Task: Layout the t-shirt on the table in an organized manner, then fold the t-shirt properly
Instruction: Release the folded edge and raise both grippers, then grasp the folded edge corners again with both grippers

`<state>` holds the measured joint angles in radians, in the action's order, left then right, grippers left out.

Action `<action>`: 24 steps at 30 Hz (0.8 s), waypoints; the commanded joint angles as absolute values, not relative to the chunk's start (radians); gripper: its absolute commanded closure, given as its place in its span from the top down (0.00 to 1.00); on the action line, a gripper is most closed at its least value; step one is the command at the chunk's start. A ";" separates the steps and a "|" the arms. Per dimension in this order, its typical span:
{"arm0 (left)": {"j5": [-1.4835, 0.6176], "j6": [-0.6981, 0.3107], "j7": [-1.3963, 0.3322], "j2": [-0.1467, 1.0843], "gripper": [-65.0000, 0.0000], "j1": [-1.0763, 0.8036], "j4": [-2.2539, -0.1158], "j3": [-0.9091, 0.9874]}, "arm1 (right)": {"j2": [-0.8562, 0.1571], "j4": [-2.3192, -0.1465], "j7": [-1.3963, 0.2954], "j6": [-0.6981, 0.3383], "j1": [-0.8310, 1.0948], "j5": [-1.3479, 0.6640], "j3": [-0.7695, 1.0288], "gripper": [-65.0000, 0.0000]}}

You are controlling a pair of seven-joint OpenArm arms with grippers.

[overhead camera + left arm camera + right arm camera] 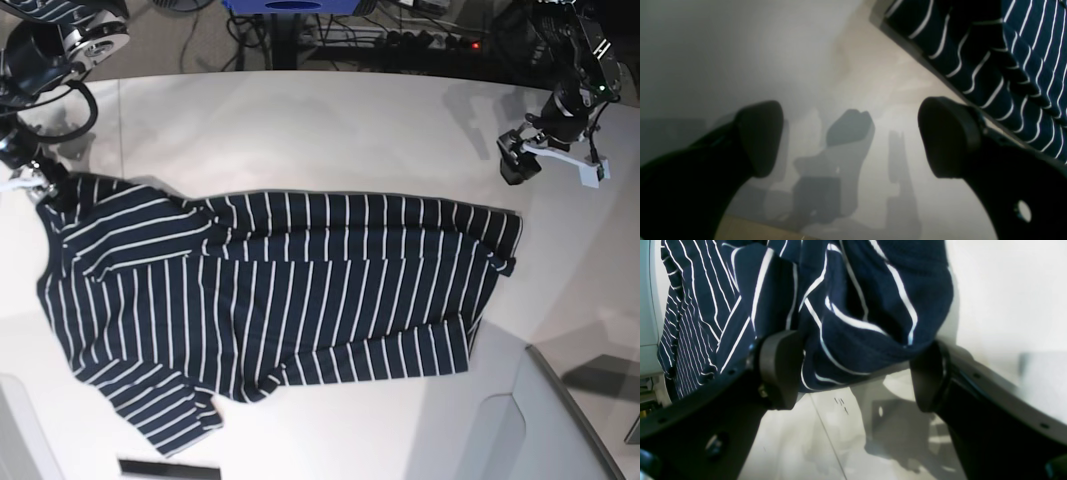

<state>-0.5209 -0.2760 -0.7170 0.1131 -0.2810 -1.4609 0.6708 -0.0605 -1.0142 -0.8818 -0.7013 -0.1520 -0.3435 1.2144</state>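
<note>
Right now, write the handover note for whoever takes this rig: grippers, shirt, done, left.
Left gripper: open, empty, raised above the table off the shirt's far end.
Right gripper: jaws wide apart, a bunched edge of the t-shirt hangs between them. It is not gripped yet.
Shirt: spread lengthwise across the table, mostly flat. One sleeve is creased over the body near the right gripper, and there are small wrinkles at the end near the left gripper.
Done: rough layout.
Left: smooth that corner and the far end, then all the folds.

soft knit t-shirt [290, 290], smooth matte table [330, 120]
</note>
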 commanded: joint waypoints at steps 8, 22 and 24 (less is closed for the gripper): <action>-0.527 -0.278 -0.700 0.108 1.00 -0.217 -1.383 0.673 | -0.061 -1.012 -0.891 -0.694 -0.162 -0.309 1.210 0.00; -0.522 -0.278 -0.552 0.119 0.75 -0.056 -1.145 0.651 | -0.061 -1.012 -0.923 -0.694 -0.162 -0.308 1.208 0.00; -0.522 -0.278 -0.549 0.136 0.73 -0.050 -1.113 0.625 | -0.062 -1.012 -0.923 -0.694 -0.162 -0.308 1.208 0.00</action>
